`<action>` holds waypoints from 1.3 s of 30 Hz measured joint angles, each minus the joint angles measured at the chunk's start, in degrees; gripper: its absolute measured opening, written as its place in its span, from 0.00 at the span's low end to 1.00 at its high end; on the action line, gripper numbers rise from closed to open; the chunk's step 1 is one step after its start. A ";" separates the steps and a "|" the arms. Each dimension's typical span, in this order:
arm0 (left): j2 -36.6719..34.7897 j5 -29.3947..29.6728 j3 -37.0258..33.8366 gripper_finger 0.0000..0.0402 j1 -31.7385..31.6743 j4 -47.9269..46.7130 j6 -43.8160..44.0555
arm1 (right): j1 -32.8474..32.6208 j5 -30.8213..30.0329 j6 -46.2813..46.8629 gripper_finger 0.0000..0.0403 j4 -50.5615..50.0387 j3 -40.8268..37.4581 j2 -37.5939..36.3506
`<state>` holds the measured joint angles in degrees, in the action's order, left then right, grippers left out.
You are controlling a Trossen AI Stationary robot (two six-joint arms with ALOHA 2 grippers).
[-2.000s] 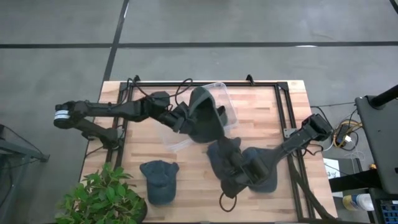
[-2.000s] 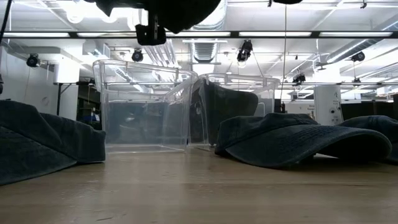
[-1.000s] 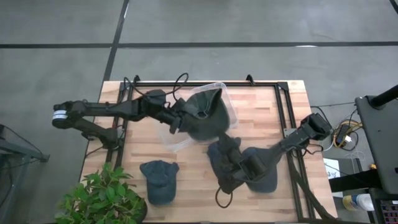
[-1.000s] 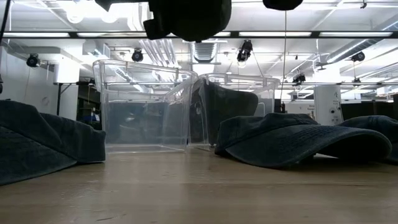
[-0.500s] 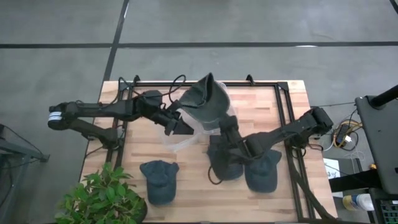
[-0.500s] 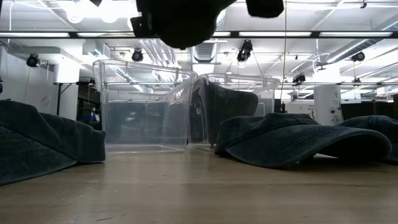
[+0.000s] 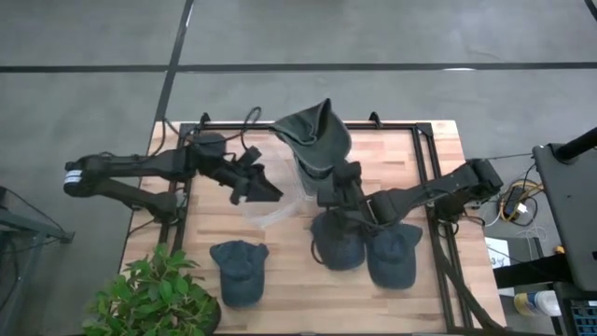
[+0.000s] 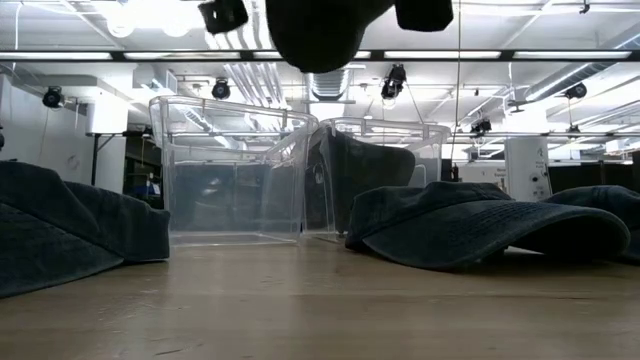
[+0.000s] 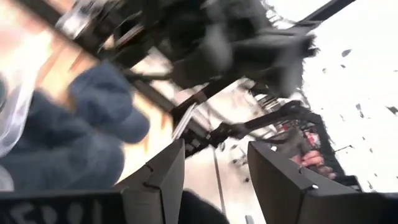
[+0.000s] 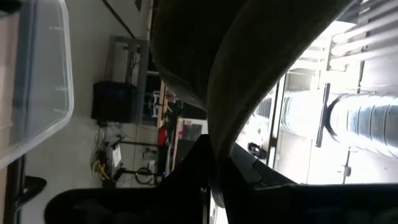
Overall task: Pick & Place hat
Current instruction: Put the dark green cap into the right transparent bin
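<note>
Soft cap held aloft above the clear bin

The left gripper (image 7: 264, 190), fingers spread and empty, sits beside the bin (image 7: 270, 211); the right gripper (image 7: 328, 187) pinches the hat (image 7: 315, 140), which droops limp and light, best gripped by a fold at the brim.

- Robotics lab or industrial test hall, not a home.
- Open ceiling (image 8: 520, 40): strip lights, exposed ducts (image 8: 330, 85), hanging cameras (image 8: 397, 78).
- Polished concrete floor (image 7: 93, 56) with taped lines.
- Wooden table (image 7: 438, 159) with black frame, cabling, equipment cart (image 7: 569, 215) alongside.
</note>
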<state>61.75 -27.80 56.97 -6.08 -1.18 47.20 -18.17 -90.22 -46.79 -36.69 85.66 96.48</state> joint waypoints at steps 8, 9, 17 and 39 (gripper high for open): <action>-5.26 0.50 0.00 0.42 0.01 5.40 -0.78 | 2.80 0.07 8.29 0.02 -0.85 -6.91 -0.74; -5.85 0.55 0.00 0.42 0.01 5.68 -1.00 | 2.76 0.05 8.72 0.02 -0.93 -8.24 -0.85; -7.46 1.35 0.02 0.42 -0.03 5.69 -2.21 | 2.38 0.27 11.57 0.02 -0.92 -17.81 -0.87; -3.52 1.35 -0.04 0.42 -0.03 5.32 -2.98 | 2.45 11.93 31.89 0.18 -0.27 -25.24 -0.84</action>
<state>58.23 -26.46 56.93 -6.11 4.14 44.23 -15.73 -78.29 -14.91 -36.96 60.42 95.64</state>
